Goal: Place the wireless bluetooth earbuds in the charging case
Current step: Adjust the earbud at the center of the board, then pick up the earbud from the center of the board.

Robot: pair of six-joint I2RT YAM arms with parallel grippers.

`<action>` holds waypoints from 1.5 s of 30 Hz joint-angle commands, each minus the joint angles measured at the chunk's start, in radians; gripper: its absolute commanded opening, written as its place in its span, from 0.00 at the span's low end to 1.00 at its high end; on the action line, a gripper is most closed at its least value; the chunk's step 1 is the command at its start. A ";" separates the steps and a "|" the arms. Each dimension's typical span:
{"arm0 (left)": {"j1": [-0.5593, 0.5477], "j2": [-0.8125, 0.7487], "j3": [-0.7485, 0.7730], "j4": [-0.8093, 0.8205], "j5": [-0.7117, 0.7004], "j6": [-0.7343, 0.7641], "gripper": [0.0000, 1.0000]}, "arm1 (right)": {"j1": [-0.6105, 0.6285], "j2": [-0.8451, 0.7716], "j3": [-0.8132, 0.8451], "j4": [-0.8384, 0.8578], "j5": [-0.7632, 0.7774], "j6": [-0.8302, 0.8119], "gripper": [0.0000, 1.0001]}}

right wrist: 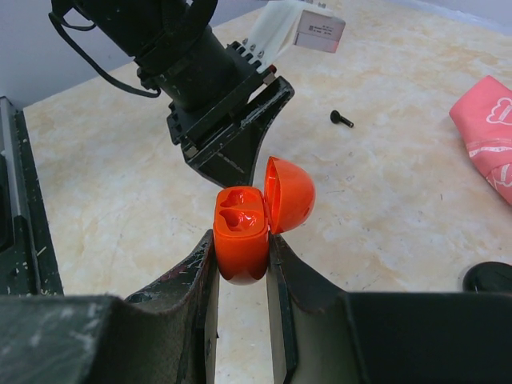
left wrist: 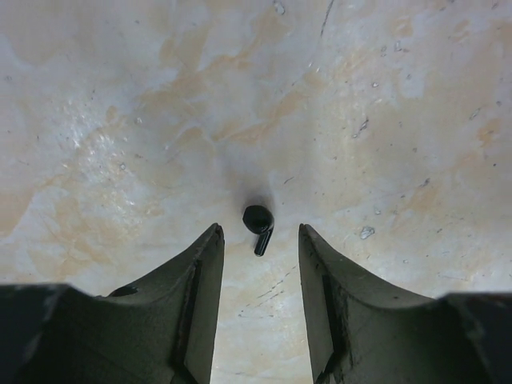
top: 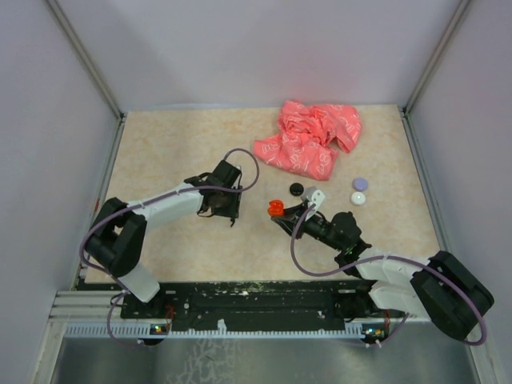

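Observation:
My left gripper [left wrist: 260,234] is open and points down at the table, with a small black earbud [left wrist: 258,226] lying between and just beyond its fingertips, not touching them. In the top view the left gripper [top: 220,208] sits left of centre. My right gripper [right wrist: 240,246] is shut on an orange charging case [right wrist: 240,228] and holds it above the table. The case's lid is open and both sockets are empty. It also shows in the top view [top: 276,207]. A second black earbud [right wrist: 342,119] lies on the table beyond the left gripper.
A crumpled pink bag [top: 312,138] lies at the back of the table. A black disc [top: 297,189], a pale purple disc [top: 360,183] and a white disc [top: 358,198] lie to the right of the case. Walls enclose the table on three sides.

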 commanded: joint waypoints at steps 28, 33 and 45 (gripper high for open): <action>-0.077 0.186 0.165 -0.172 -0.118 -0.027 0.33 | 0.024 -0.018 0.016 0.032 0.030 -0.034 0.00; -0.082 0.201 0.175 -0.192 -0.130 -0.030 0.31 | 0.026 -0.020 0.016 0.030 0.029 -0.036 0.00; -0.082 0.113 0.135 -0.118 -0.118 -0.014 0.18 | 0.029 -0.019 0.015 0.034 0.028 -0.044 0.00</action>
